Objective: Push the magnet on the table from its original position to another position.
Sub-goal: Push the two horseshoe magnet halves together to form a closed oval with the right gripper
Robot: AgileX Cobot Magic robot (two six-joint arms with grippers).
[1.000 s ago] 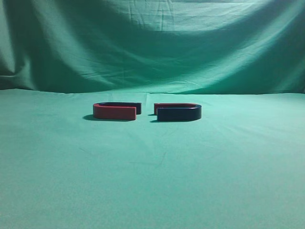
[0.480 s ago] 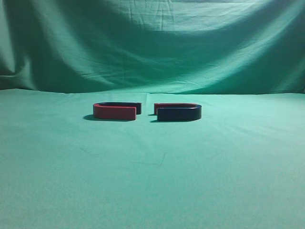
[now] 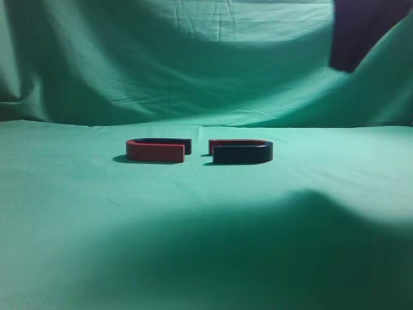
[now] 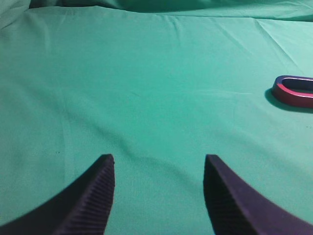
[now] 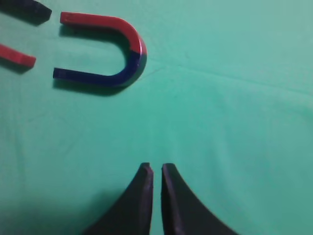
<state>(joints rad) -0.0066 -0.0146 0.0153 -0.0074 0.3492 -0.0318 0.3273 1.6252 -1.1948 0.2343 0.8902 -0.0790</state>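
Note:
Two red-and-blue horseshoe magnets lie on the green cloth, open ends facing each other with a small gap. The left magnet [image 3: 158, 149] also shows at the right edge of the left wrist view [image 4: 295, 91]. The right magnet [image 3: 241, 152] shows whole in the right wrist view [image 5: 105, 51], with the left magnet's tips [image 5: 19, 58] beside it. My right gripper [image 5: 157, 169] is shut and empty, hovering above the cloth to the right of the right magnet; it shows as a dark shape at the top right of the exterior view [image 3: 358, 32]. My left gripper [image 4: 159, 161] is open and empty, far to the left of the magnets.
The green cloth [image 3: 206, 232] covers the whole table and hangs as a backdrop [image 3: 193, 58] behind. A broad shadow of the right arm falls across the front of the cloth.
My right arm has come into the exterior view at the top right, and its shadow now falls over the front of the table. The magnets have not moved.

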